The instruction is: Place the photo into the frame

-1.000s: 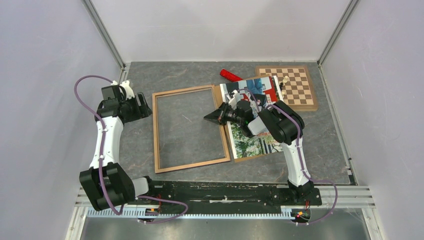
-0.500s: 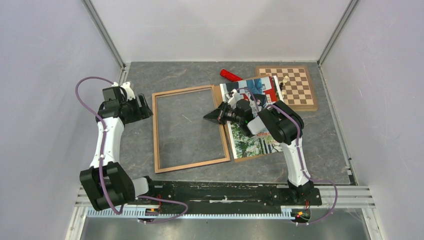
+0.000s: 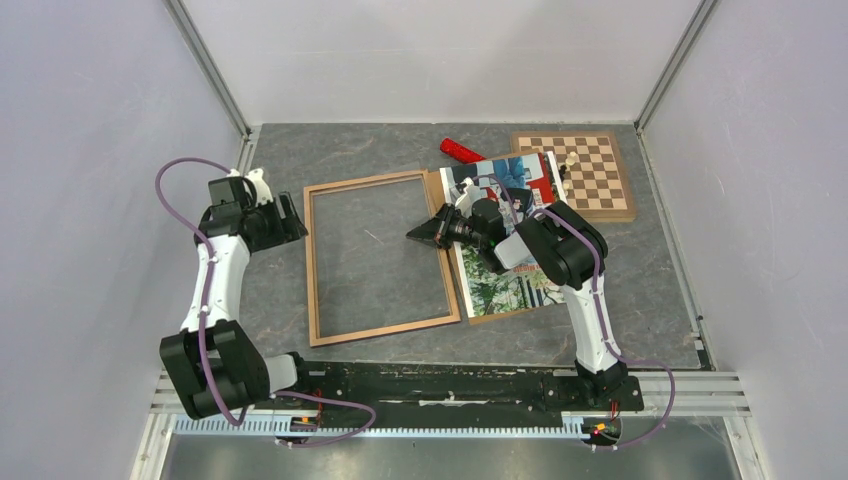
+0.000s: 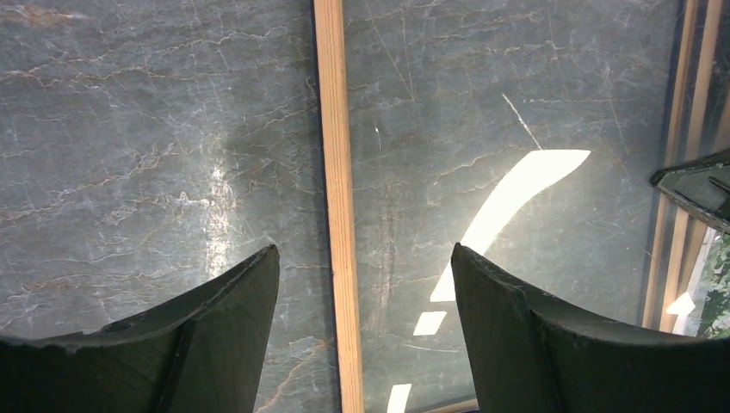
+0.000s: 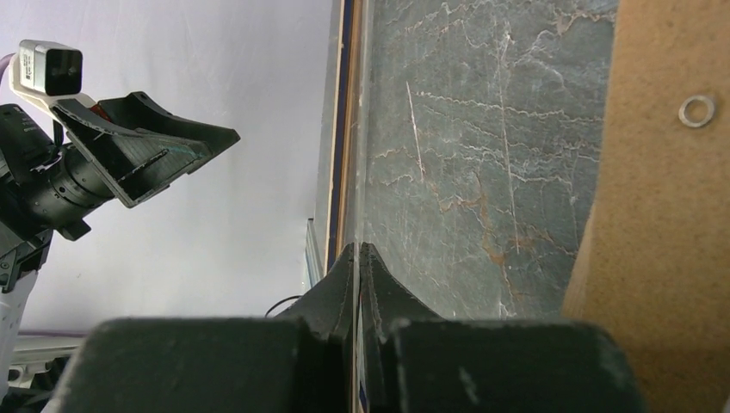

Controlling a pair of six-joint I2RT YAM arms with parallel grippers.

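Observation:
The frame (image 3: 312, 262), light wood, lies left of centre on the grey table. My left gripper (image 3: 291, 216) hovers open over its left rail (image 4: 332, 129), which runs up between the two fingers (image 4: 364, 258). My right gripper (image 3: 424, 232) lies flat across the frame's right side. Its jaws (image 5: 357, 258) are shut on a thin clear sheet. The photo (image 3: 507, 290) lies face up to the right of the frame, on a brown fibreboard panel (image 5: 663, 189). My right arm hides the photo's middle.
A wooden chessboard (image 3: 592, 180) with a few white pieces (image 3: 568, 160) sits at the back right. A red object (image 3: 462, 150) lies behind the photo. Grey walls close in on both sides and at the back. The arm bases stand along the near edge.
My left gripper has come down slightly over the frame's left rail. The right gripper and the frame have not visibly moved.

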